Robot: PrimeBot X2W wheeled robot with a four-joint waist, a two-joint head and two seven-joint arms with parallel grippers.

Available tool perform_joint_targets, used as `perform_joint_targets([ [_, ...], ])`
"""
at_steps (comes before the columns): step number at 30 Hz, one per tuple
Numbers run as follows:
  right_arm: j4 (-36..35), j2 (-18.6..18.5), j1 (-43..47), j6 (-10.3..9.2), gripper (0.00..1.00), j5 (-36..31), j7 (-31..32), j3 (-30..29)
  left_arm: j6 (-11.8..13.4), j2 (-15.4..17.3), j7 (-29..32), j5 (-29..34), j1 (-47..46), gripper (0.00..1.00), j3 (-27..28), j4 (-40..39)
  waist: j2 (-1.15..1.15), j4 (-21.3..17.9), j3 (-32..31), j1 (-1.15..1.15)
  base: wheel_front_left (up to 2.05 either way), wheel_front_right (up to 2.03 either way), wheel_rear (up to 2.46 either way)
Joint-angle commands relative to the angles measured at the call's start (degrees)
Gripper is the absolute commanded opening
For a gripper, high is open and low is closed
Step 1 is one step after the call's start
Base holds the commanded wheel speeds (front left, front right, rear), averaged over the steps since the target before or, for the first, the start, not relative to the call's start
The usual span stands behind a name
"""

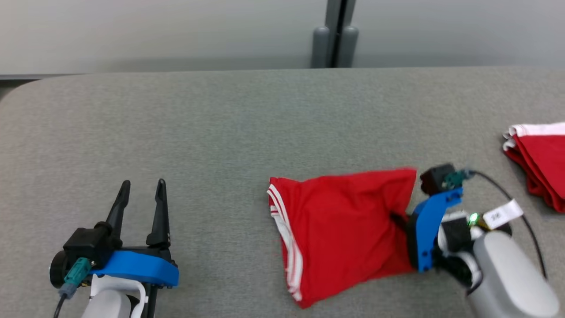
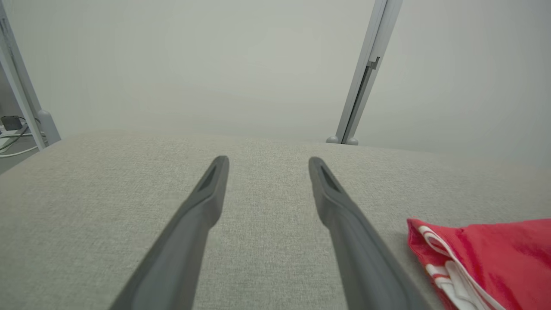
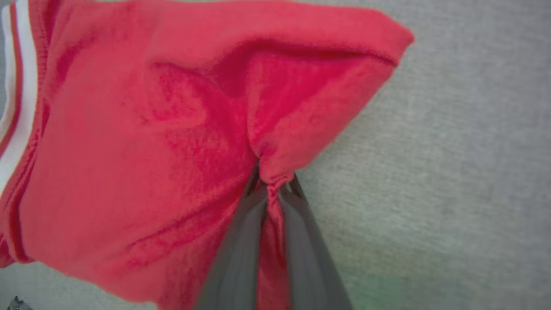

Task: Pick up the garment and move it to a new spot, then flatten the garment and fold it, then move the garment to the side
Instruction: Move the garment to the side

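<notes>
- The garment (image 1: 340, 229), red with a white-striped hem (image 1: 287, 238) on its left side, lies on the grey table (image 1: 212, 128), near the robot and right of centre.
- The right gripper (image 3: 272, 183) has its jaws closed tight on a bunched pinch of cloth at the garment's right edge. The fabric puckers around the fingers (image 3: 241, 241), and the far right corner stands up in a loose peak.
- The garment's near tip lies close to the near edge of the head view. Its left hem lies flat on the table.
- The left gripper (image 1: 144, 181) sits at the near left with its jaws spread wide and nothing between them. It is well apart from the garment, with bare table between the two.
- A broad stretch of bare table runs from the garment to the far edge and left to the table's rounded corner (image 1: 26, 88).
- At the far right, a second red garment (image 1: 543, 159) with white trim lies folded, cut off by the frame and separated from the held one by a strip of table.
- Beyond the far edge stand a pale wall and a grey post (image 1: 335, 39).
</notes>
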Motion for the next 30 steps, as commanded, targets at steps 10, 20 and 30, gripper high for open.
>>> perform_joint_targets([
  [10,-6.8,-14.8,-17.8,0.00,0.00,2.6,5.0,6.6,0.6,1.5,-0.3,0.3,-1.8,1.00,3.1,-5.2,0.00,-8.4,5.7,-0.01,0.00,0.00,0.00],
  [20,-7.5,-26.9,-27.6,0.00,0.00,5.7,9.7,6.2,0.6,3.2,1.0,2.0,-6.7,1.00,2.1,-8.0,0.00,-13.6,12.8,-0.01,0.00,0.00,0.00],
  [30,0.5,-36.3,-29.5,-0.01,0.00,-1.7,3.3,3.7,0.9,5.8,3.9,3.2,-9.8,1.00,1.9,-12.8,0.00,-13.0,19.6,-0.01,0.00,0.00,0.00],
])
